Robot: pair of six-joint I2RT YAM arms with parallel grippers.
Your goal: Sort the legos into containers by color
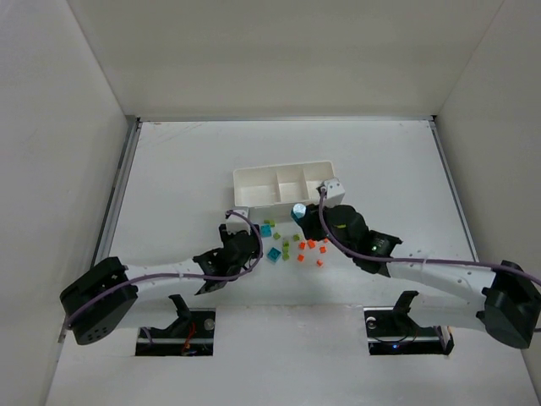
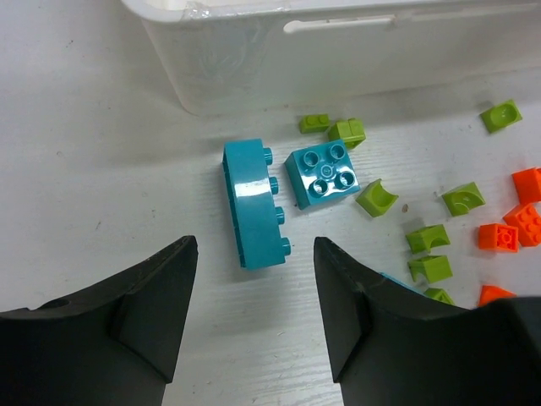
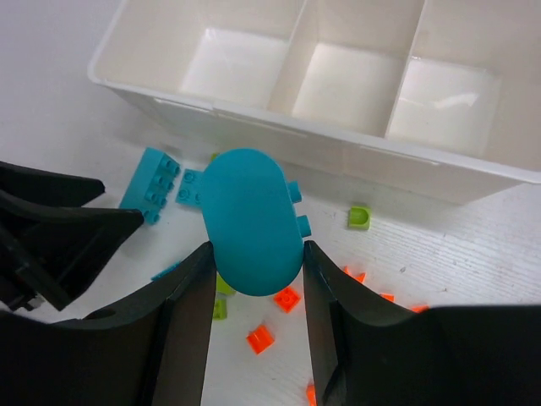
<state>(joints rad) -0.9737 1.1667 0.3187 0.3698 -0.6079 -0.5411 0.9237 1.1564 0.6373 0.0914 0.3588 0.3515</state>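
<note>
A white three-compartment tray (image 1: 254,179) stands mid-table; its compartments look empty in the right wrist view (image 3: 279,135). Teal, lime and orange legos lie scattered in front of it (image 1: 297,245). My right gripper (image 3: 254,254) is shut on a rounded teal brick (image 3: 252,220), held above the table just in front of the tray (image 1: 298,211). My left gripper (image 2: 254,283) is open and empty, low over the table. Just ahead of it lie a long teal brick (image 2: 252,203) and a square teal brick (image 2: 325,173).
Lime bricks (image 2: 427,254) and orange bricks (image 2: 516,224) lie right of the left gripper. The tray's near wall (image 2: 279,59) is close ahead of it. White walls enclose the table on three sides. The two arms are near each other at the pile.
</note>
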